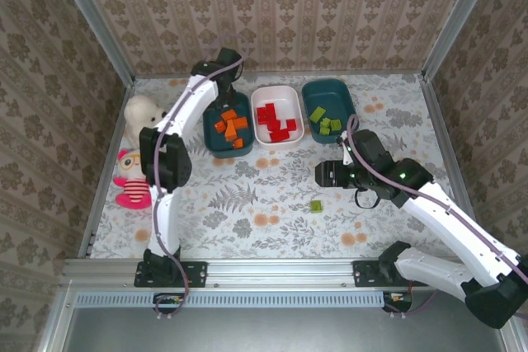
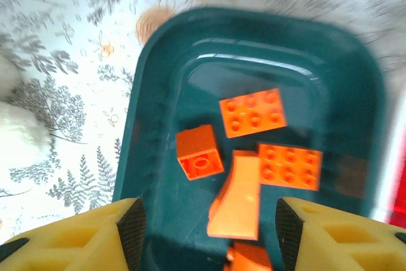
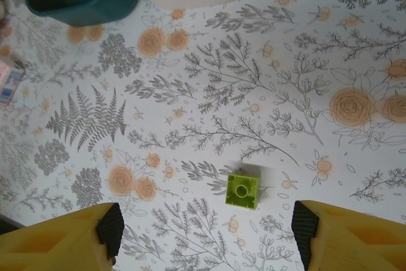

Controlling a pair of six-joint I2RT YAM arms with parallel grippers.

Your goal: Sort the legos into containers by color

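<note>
My left gripper (image 1: 225,88) hangs open over the left dark teal container (image 1: 211,139). Between its fingers in the left wrist view (image 2: 208,230) lie several orange legos (image 2: 252,113) on the container's floor (image 2: 158,93), among them a sloped piece (image 2: 238,198) that touches neither finger. The white container (image 1: 290,94) holds red legos (image 1: 276,121), and the right teal container (image 1: 340,88) holds light green ones (image 1: 324,119). One green lego (image 1: 316,205) (image 3: 243,190) lies alone on the table. My right gripper (image 1: 326,175) (image 3: 206,236) hovers open above it, nothing between its fingers.
A white plush toy (image 1: 142,113) and a pink doll (image 1: 132,180) lie at the table's left edge. Patterned walls close in the back and both sides. The flowered tablecloth (image 1: 247,220) stretches between the containers and the arm bases.
</note>
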